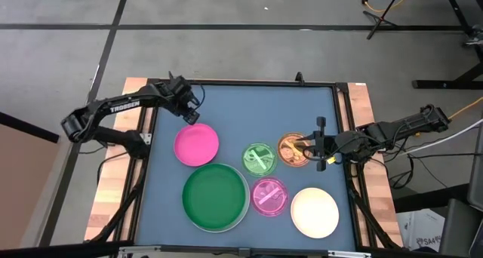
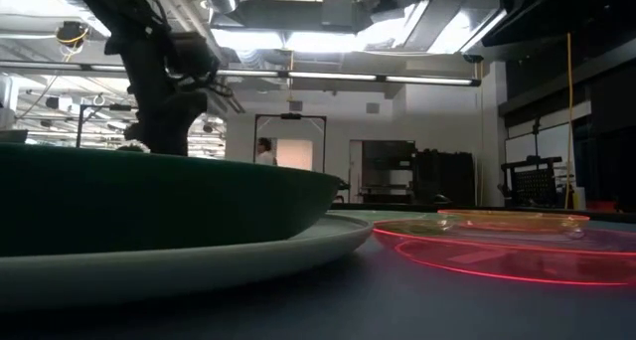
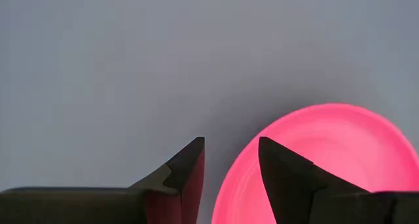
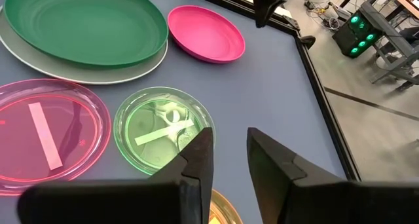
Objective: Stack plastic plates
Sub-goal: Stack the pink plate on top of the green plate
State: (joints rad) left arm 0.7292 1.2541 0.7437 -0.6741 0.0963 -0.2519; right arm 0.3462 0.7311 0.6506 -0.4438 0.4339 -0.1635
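The left gripper (image 1: 192,116) is hovering released at the far rim of the medium pink plate (image 1: 196,144) — fingers parted, grasping nothing. The right gripper (image 1: 311,147) is sitting over the small orange plate (image 1: 290,150), fingers slightly apart and empty. On the blue desk (image 1: 241,107), the dark green plate (image 1: 215,195) is lying stacked on the white plate (image 4: 124,71) — beside it the small green plate (image 1: 258,158), small pink plate (image 1: 269,196) and cream plate (image 1: 315,212) are lying separately.

Lab: ceiling strip lights (image 2: 328,78), equipment racks (image 2: 442,176), camera tripod (image 1: 389,9).
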